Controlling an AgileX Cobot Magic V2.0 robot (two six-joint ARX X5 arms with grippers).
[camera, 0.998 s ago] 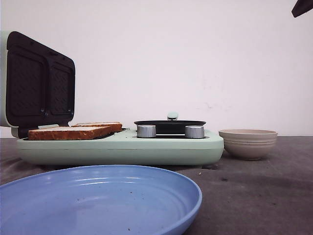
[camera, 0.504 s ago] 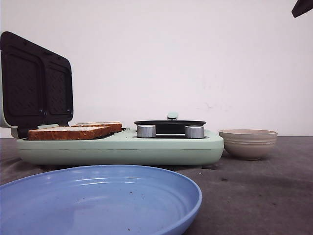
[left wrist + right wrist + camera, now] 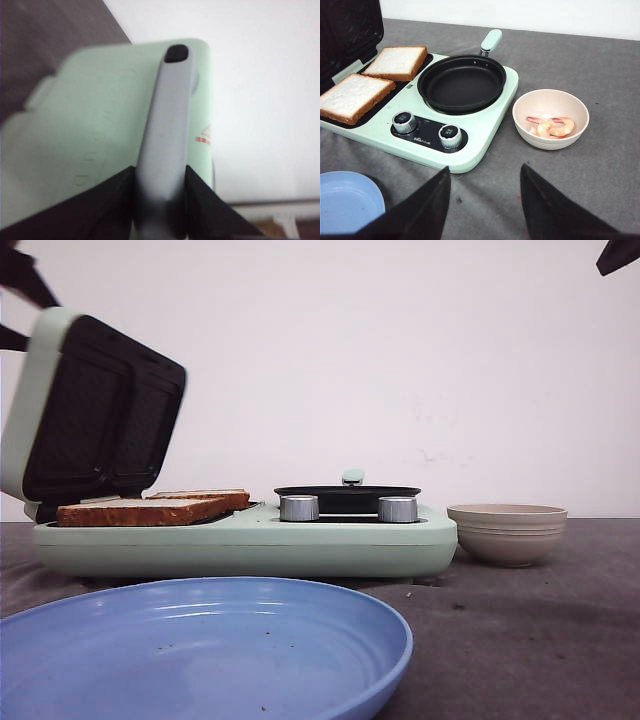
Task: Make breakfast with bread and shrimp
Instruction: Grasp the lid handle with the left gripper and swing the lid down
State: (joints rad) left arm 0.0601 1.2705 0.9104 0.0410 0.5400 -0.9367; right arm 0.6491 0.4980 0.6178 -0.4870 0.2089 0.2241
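Left gripper [image 3: 161,200] is clamped on the grey lid handle [image 3: 167,125] of the mint breakfast maker [image 3: 240,540], fingers [image 3: 110,205] snug either side w/ no gap showing. Step in hand looks like swinging the lid [image 3: 95,405] down over the bread; lid is tilted fwd over the plate and blurred. To do it well: follow the hinge arc, don't push straight down, keep the grip square on the handle so it doesn't twist out, ease off near the bottom so the slices aren't squashed or shoved.

Left arm is high, up at the lid's top edge.

Bread [image 3: 370,82]: 2 slices flat, side by side on the lower plate, below & beyond the gripper, under the lid.

Right gripper [image 3: 482,200] spread wide, holds nothing, hovers apart from the cooker; past it the frying pan [image 3: 461,82], beside that the bowl of shrimp [image 3: 551,119].
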